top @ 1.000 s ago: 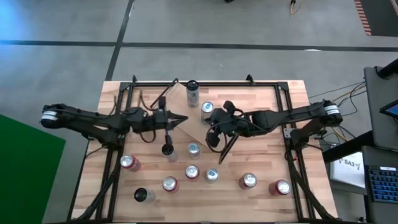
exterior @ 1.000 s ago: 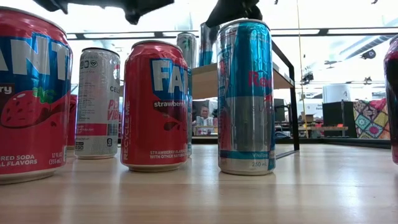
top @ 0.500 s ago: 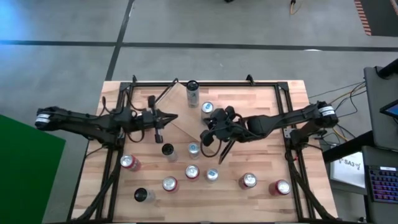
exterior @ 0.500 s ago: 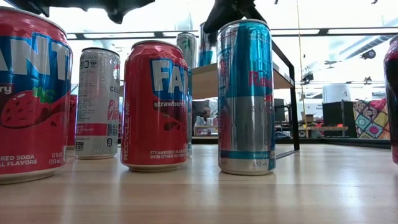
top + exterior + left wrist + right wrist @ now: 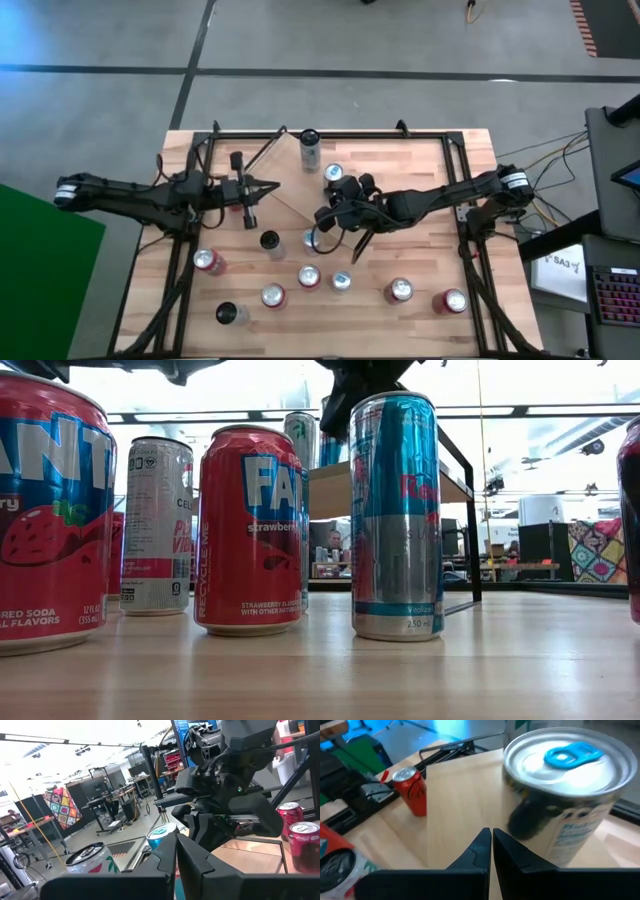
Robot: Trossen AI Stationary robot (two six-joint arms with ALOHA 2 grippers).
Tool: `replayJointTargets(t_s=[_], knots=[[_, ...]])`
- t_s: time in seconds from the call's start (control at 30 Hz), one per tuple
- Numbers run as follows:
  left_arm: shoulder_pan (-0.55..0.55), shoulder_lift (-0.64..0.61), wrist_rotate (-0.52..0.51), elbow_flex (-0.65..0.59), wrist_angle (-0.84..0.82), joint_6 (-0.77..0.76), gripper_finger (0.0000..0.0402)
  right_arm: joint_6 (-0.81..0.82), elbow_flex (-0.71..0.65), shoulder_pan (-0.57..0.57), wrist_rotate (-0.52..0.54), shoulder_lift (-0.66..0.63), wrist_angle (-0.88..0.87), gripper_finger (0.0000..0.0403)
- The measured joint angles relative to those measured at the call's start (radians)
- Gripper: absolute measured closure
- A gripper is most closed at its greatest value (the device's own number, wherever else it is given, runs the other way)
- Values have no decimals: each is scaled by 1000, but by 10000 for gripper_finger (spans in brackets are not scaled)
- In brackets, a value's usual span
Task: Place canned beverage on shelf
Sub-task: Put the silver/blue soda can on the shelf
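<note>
1. The left gripper [image 5: 272, 186] hung above the left-centre of the counter [image 5: 420, 170], its fingers [image 5: 165, 857] pressed together and holding nothing.
2. The right gripper [image 5: 322, 216] reached from the right over the middle of the counter, its fingers [image 5: 479, 851] also closed together and empty.
3. In the right wrist view a silver can with a blue tab [image 5: 565, 795] stood upright on the pale plank just beside the closed fingertips, apart from them.
4. The shelf [image 5: 312, 195] lay in the middle of the counter, between the two grippers; in the low view its plank [image 5: 395, 482] sat raised on a thin black frame.
5. A blue-topped can [image 5: 333, 173] stood upright on the shelf near its far end, and a taller can [image 5: 309, 147] stood by the counter's far edge.
6. Several more cans stood upright on the near half of the counter, among them a red strawberry soda can [image 5: 250, 528] and a blue-and-silver energy drink can [image 5: 397, 515].
</note>
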Motion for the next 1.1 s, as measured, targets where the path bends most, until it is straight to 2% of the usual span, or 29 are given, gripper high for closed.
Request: replayJointTargets(t_s=[0.53, 1.1], knots=[[0, -12, 0, 0, -4, 15, 402, 10, 0, -27, 57, -11, -43, 394], [0, -13, 0, 1, -4, 21, 402, -1, 0, -33, 58, -11, -109, 394]])
